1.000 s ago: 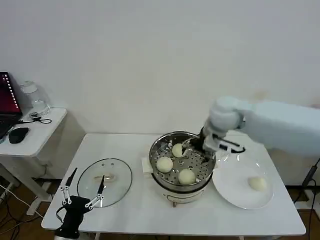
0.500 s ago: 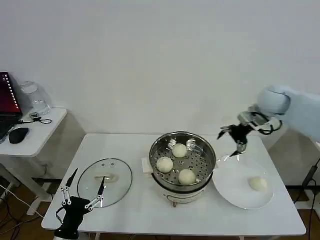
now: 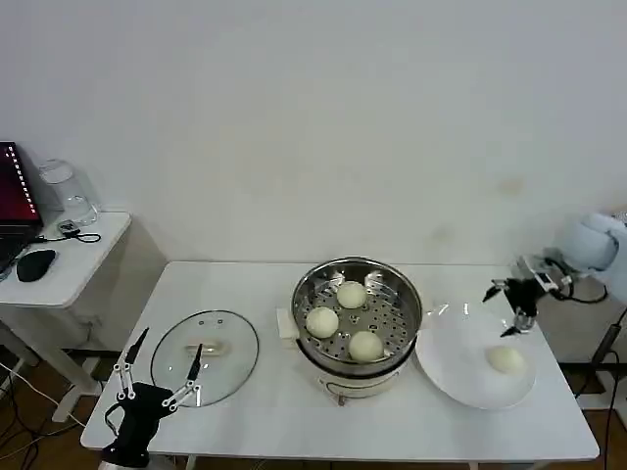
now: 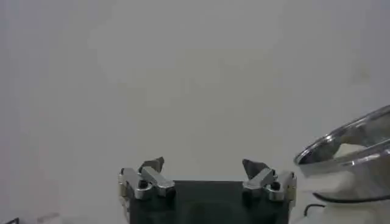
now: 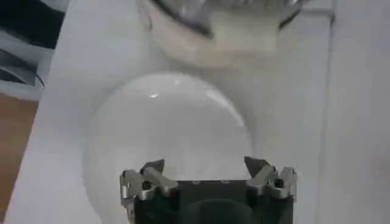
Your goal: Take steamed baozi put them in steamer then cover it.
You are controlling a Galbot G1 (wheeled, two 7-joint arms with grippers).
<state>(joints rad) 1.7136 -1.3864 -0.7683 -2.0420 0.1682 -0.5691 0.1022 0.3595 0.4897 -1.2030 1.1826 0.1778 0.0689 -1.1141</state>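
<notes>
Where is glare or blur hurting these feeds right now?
Head view: sharp, with bright glints on the steel pot's rim and the glass lid. Right wrist view: soft focus, the plate washed out. Left wrist view: blurred blank wall.

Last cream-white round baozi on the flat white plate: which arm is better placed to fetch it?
Right. The right gripper is moving open toward the baozi on the plate; the left gripper sits far off by the glass lid.

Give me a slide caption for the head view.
Right gripper moving open toward the plate's last baozi; three sit in the steamer.
</notes>
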